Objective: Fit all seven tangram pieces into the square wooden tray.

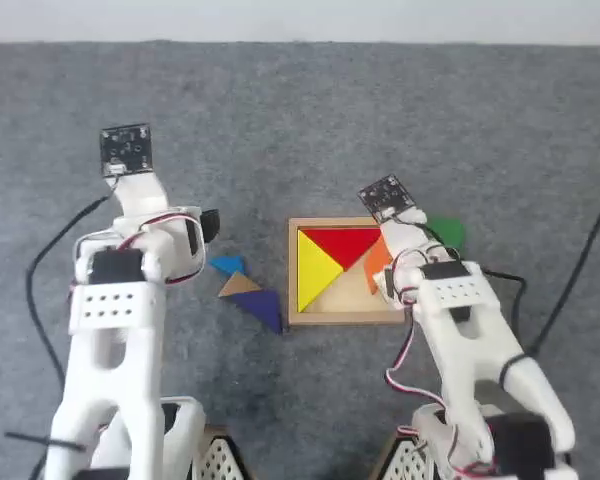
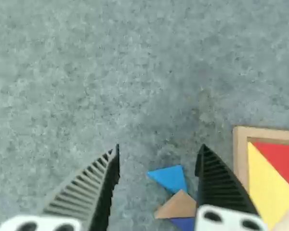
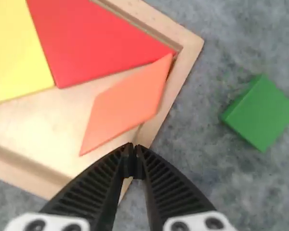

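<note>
Left gripper: jaws wide apart, small blue triangle on carpet between them, tan triangle touching it nearer the wrist. Right gripper: jaws together, empty, tips over wooden tray edge. Orange parallelogram just ahead of tips, inside tray against red triangle. Green square outside tray, off to one side of jaws.

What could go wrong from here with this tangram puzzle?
1. The orange parallelogram has one corner right at the wall of the tray. If it isn't lying flat, it may block later pieces.
2. The blue triangle sits tight against the tan triangle. The open left gripper above them could knock one while grasping the other.
3. The right gripper, shut at the tray rim, might shove the tray.
</note>
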Controlling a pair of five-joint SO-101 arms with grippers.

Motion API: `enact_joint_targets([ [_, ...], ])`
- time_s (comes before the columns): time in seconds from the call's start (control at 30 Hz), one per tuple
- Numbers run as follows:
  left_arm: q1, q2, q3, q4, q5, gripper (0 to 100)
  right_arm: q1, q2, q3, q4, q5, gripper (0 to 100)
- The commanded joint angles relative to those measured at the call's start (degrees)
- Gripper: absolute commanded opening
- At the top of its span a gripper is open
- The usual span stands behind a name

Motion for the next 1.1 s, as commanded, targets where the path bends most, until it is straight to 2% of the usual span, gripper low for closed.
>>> enact_joint_targets([
  [0.0,-0.26,3.96,-1.01,-3.43,-0.09,25,-0.57,3.38,-5.8,-1.01,-0.7,0.6],
  [0.43,-0.35,4.66,-0.57,-3.96,0.0,25,-1.36,13.85,-15.56,-3.3,-0.35,0.6],
  [0.6,-0.26,4.75,-0.57,-3.96,-0.09,25,3.74,14.02,-15.47,-5.49,-0.88,0.6],
  [0.8,0.0,5.01,-0.57,-4.04,-0.09,25,9.71,7.96,-13.54,-6.81,-8.88,0.6],
  [0.93,0.0,5.01,-0.57,-4.13,-0.09,25,7.6,2.15,-7.03,-11.03,-8.7,0.6],
  [1.07,0.0,5.1,-0.48,-4.13,-0.09,25,2.24,-0.92,-3.6,-12.0,-6.33,0.6],
])
